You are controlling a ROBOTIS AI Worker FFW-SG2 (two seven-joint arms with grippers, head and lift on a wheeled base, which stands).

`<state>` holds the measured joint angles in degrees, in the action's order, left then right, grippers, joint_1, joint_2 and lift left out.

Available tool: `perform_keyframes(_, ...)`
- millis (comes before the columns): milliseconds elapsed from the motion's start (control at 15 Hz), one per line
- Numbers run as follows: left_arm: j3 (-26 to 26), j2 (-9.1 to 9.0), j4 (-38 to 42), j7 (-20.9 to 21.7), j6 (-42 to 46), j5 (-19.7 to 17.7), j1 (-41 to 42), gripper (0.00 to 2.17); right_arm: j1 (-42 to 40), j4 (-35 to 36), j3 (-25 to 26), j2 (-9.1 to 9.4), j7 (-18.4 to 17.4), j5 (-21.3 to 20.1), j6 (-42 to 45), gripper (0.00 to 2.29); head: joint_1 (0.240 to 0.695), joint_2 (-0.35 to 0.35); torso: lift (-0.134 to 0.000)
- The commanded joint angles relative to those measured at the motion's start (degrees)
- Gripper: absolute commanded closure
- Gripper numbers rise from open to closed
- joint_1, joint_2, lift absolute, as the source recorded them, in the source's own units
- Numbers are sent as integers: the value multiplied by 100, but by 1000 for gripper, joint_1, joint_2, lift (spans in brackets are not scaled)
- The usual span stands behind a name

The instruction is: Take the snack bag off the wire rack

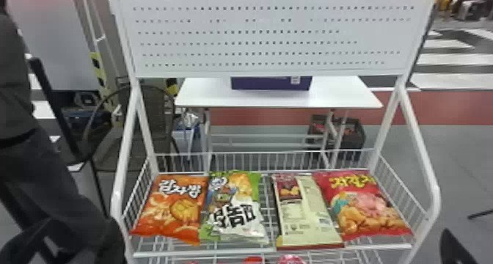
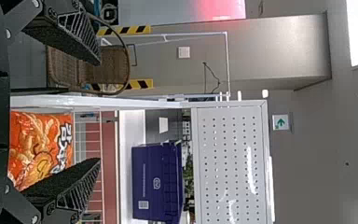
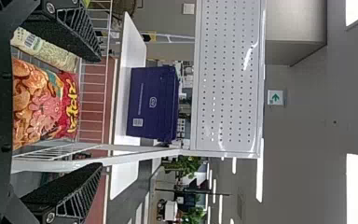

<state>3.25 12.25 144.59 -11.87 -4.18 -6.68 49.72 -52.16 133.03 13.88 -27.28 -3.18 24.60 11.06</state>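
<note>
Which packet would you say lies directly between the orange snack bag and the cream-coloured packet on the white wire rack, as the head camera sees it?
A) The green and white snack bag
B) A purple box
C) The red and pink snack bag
A: the green and white snack bag lies with the orange snack bag on its left and the cream-coloured packet on its right.

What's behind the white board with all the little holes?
Behind the pegboard stands a white table with a purple box; the board covers the box's upper part.
</note>
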Motion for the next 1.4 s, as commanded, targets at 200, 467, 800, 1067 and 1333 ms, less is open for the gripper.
perform_keyframes(200, 0, -4, -36, 1, 0, 0, -33, 164, 48, -76, -8, 12, -34, -26, 5, 93, 499, 0, 0)
perform_keyframes(467, -35, -4, -71, 1, -35, 0, -77, 164, 92, -137, -35, 12, -51, -17, -13, 93, 499, 0, 0)
perform_keyframes(800, -299, -30, -62, -8, -70, 202, -112, 164, 1542, -1078, -1098, 3, -69, -158, -452, 97, 499, 0, 0)
perform_keyframes(1067, -369, -4, -106, -8, -211, 255, -156, 164, 3151, -2080, -1819, 214, -139, -377, -1419, 97, 499, 0, 0)
perform_keyframes(1333, -369, 40, -194, -8, -229, 246, -165, 164, 4328, -3292, -2294, 390, -139, -448, -1683, 97, 499, 0, 0)
